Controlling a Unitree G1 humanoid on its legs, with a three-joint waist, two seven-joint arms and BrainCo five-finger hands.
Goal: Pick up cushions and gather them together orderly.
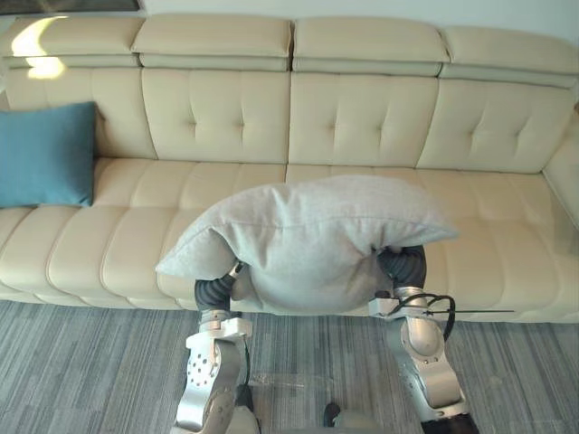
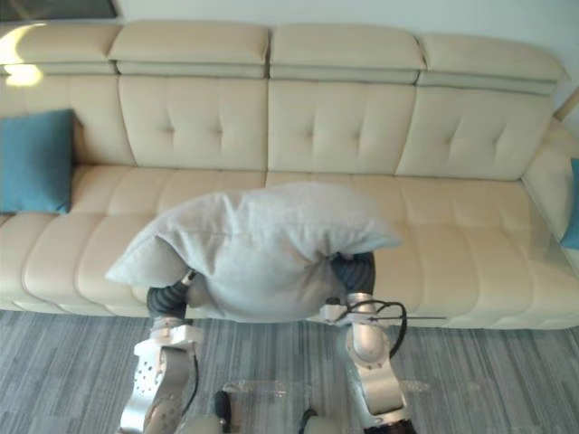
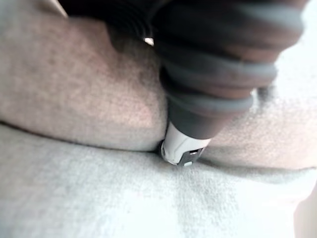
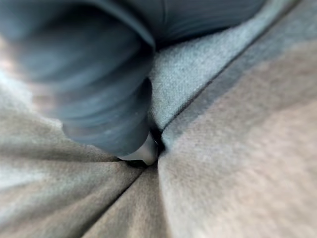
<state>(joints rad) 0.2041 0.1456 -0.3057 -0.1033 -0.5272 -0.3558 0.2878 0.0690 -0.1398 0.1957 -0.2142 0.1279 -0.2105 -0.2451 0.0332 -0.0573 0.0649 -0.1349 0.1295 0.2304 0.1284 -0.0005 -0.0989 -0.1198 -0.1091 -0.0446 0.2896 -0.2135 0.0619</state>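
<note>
A large light-grey cushion (image 1: 308,240) hangs in front of the sofa's front edge, held up between my two hands. My left hand (image 1: 213,294) is pressed into its lower left side, and its dark ribbed cover (image 3: 218,64) sinks into the grey cloth (image 3: 74,188). On the lower right side, my right hand (image 1: 403,264) is buried in the folds (image 4: 237,168), with its cover (image 4: 99,84) against the fabric. A blue cushion (image 1: 45,154) leans upright against the backrest at the sofa's far left. The edge of another blue cushion (image 2: 572,203) shows at the far right.
The long cream leather sofa (image 1: 362,117) spans the whole width, its seat bare between the blue cushions. Grey striped carpet (image 1: 81,362) lies in front of it.
</note>
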